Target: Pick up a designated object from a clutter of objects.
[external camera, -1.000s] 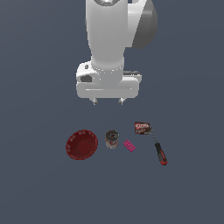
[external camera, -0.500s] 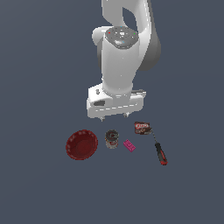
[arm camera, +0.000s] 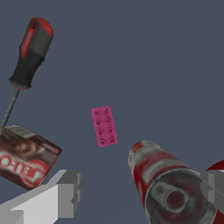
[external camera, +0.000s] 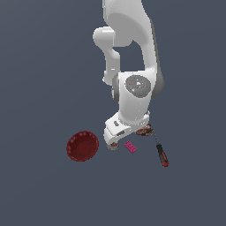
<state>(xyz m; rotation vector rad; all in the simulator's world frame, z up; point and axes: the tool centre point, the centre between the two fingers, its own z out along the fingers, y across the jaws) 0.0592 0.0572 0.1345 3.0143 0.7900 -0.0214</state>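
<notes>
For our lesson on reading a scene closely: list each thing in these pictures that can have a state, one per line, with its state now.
gripper: open, empty, fingers apart low over the clutter.
pink block: flat, studs up, untouched.
can: upright, standing beside one finger but not gripped.
packet: flat, print up, beside one finger.
screwdriver: lying flat, free.
bowl: upright, empty, apart at the exterior view's left.

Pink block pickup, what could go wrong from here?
1. The can stands close beside the pink block, and one finger of the open tool sits next to the can; coming down could knock it over.
2. The packet lies near the other finger and might get nudged.
</notes>
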